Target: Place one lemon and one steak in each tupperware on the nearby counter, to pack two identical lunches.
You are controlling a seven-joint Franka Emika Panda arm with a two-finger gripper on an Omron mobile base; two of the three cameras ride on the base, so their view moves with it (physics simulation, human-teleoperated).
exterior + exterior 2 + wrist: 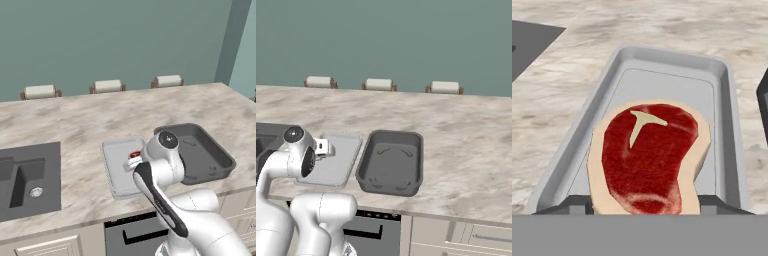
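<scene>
A red steak (647,155) with a pale fat rim sits between my fingertips, and my gripper (644,205) is shut on it. It hangs just over the shallow light grey tupperware (612,70), near that tray's close end. From the left base view a sliver of the steak (135,155) shows at the gripper (134,162) above the light tray (116,170). The deeper dark grey tupperware (207,155) stands to the right of it, with nothing inside. Both trays (336,167) (391,165) rest on the marble counter (466,135). The lemon is out of view.
A dark sink (25,177) is sunk into the counter left of the trays. Three chair backs (107,86) line the far edge. The counter's front edge runs just below the trays, with a dark appliance front (135,235) under it.
</scene>
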